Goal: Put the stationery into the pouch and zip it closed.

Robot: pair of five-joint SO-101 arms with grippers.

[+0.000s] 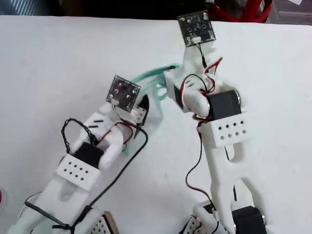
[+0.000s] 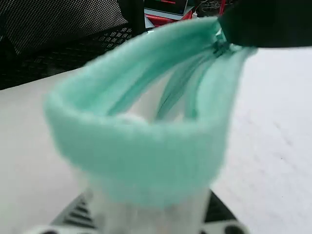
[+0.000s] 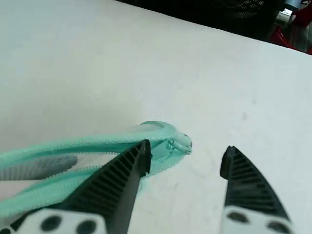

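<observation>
The left hand (image 1: 142, 109) is clenched on 1 end of the mint-green pouch (image 2: 141, 156), with the fabric rim folded over its white jaw close under the wrist camera. In the right wrist view a grey ribbed finger of that hand lies inside the pouch mouth.

The right hand (image 3: 186, 150) is released. Its 2 black fingers (image 3: 122, 180) stand well apart at the pouch's other end. One finger is against the fabric there and the other is over the white desk (image 1: 58, 58). The zipper pull (image 3: 181, 143) lies between the 2 fingertips, at the very tip of the pouch.

The pouch's long axis runs from the left hand to the right hand. In the high view that line goes diagonally up and to the right, between the 2 arms. The zipper is undone along the whole visible length, and the 2 teal edges bow apart into an open loop. The inside looks pale, and what lies in it cannot be made out.

From the pouch the desk's white top runs on to its far edge. Beyond that edge are dark mesh (image 2: 58, 24) and a red object (image 1: 243, 12). White surface also spreads to both sides of the arms.
</observation>
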